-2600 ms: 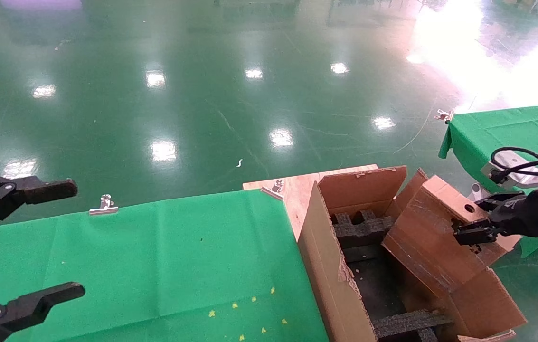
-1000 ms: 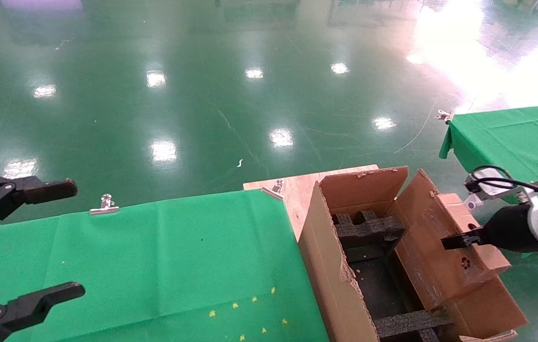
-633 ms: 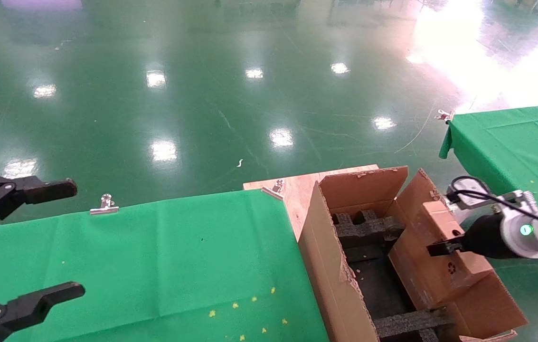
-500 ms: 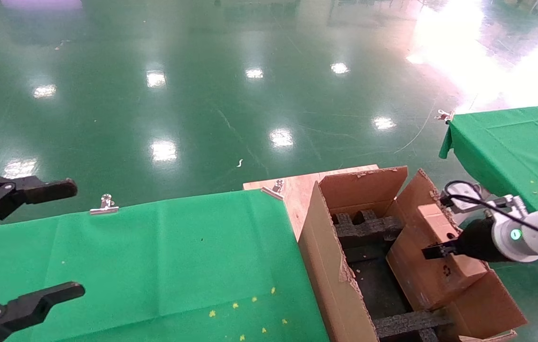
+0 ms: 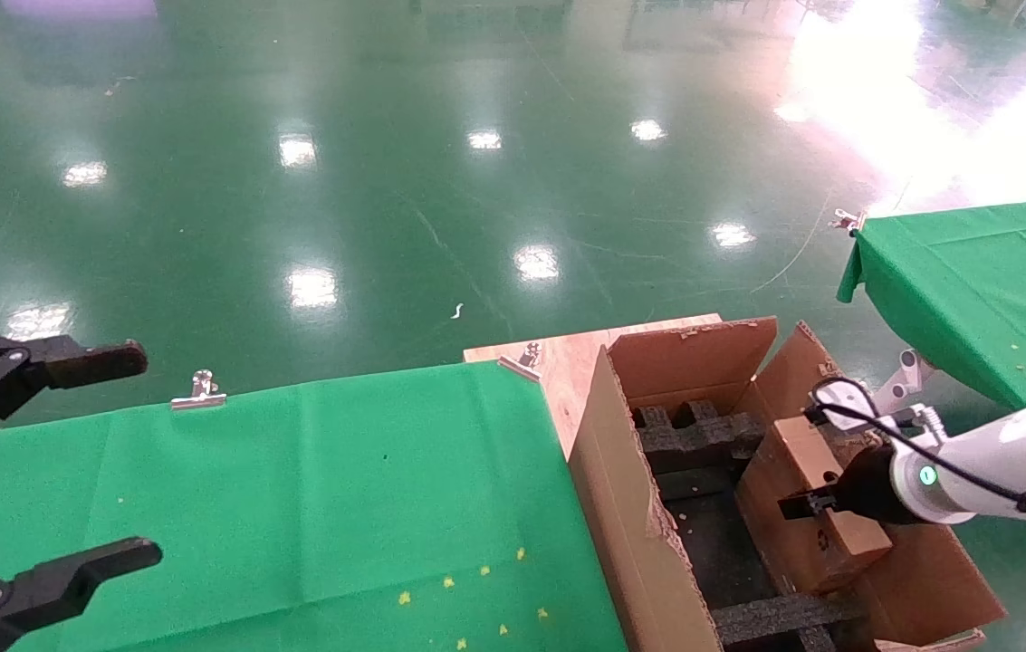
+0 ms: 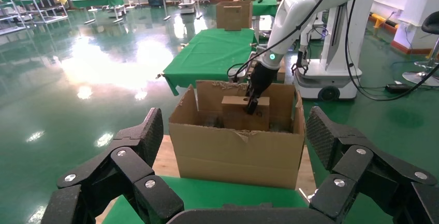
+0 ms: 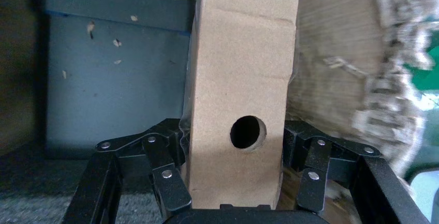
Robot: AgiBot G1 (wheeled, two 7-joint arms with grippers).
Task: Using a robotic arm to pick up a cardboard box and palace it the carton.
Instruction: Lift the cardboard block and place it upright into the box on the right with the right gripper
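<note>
Two pincers in play. At about 4 o'clock in the head view, right pincer [image 5: 804, 503] on the glossy white jointed robotic arm [image 5: 1002, 457] with a green ring light, clamped on the small brown closed cardboard box [image 5: 807, 493] with a round hole. Same grip plain in the right wrist view: black linked fingers [image 7: 164, 175] pressed to both broad sides of the box [image 7: 240, 94], hole facing the camera. Box held upright, partly sunk inside the large brown corrugated carton [image 5: 621, 507] with ragged flaps, against its 3 o'clock wall, lower end down among the black foam inserts [image 5: 698, 435]. Seen from the left wrist view, box [image 6: 245, 113] standing up out of the carton [image 6: 238, 154], white arm [image 6: 305, 12] reaching down onto it. Carton set at the 3 o'clock end of the green-clothed worktop [image 5: 295, 507], on a bare wooden board [image 5: 567, 358]. Left pincer [image 5: 69, 462], all black, parked at 8 o'clock above the green cloth, jaws spread wide with nothing between them. Second green-covered worktop [image 5: 974, 263] at 2 o'clock, well apart, across the glossy green floor [image 5: 386, 181].
</note>
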